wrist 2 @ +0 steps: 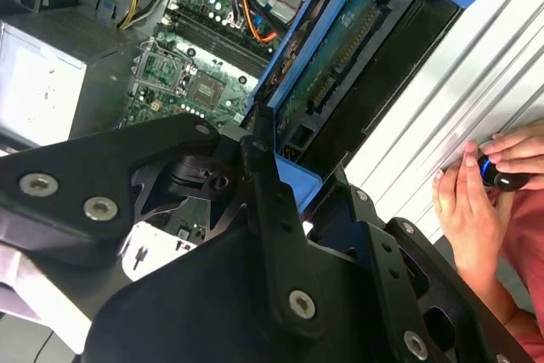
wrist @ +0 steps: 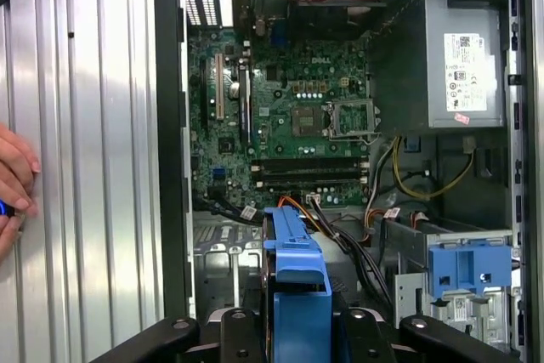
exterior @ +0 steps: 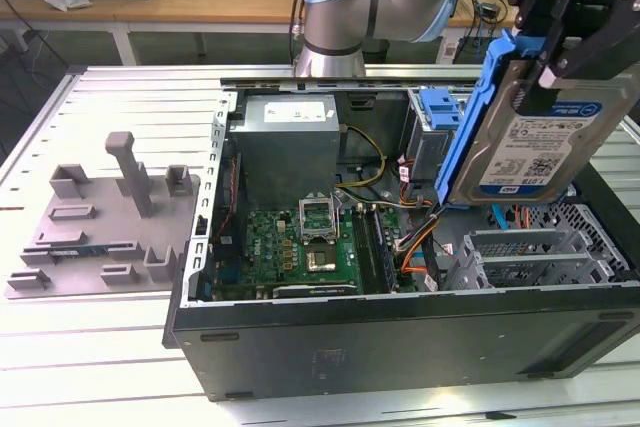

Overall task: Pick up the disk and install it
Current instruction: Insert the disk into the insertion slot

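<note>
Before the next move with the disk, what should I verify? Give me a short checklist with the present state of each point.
1. Grip on the disk: ok, the gripper holds it lifted above the open case.
2. Drive cage free to receive it: cannot tell.
3. Cables out of the way: not ok, they lie loose inside the case near the cage.
4. Person's hand away: not ok, it is at the table right beside the case.
</note>
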`<state>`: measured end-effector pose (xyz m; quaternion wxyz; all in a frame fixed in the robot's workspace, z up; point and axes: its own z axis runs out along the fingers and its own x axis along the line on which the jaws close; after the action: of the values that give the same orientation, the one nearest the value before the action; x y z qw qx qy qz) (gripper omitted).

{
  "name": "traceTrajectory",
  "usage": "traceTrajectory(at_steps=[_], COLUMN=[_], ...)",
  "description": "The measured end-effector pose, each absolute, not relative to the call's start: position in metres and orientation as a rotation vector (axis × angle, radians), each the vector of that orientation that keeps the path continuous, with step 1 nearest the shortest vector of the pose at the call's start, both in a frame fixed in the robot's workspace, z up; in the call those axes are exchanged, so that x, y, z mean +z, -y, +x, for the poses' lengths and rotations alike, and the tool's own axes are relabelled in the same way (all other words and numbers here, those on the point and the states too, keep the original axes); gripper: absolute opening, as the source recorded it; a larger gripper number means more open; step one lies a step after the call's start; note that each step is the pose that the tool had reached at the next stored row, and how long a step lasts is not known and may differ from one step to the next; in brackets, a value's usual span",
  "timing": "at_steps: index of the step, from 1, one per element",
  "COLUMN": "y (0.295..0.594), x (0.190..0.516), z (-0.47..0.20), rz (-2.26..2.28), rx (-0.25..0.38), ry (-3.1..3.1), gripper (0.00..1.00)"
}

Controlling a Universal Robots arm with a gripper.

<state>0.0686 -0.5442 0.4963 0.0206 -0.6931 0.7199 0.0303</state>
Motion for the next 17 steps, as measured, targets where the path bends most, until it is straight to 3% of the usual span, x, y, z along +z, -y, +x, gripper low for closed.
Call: traceTrajectory(at_steps=[17], y=[0.551], x=[0.496], z=[0.11], rz=[-2.141], rx=[0.099], ry=[-2.236], gripper=[0.37])
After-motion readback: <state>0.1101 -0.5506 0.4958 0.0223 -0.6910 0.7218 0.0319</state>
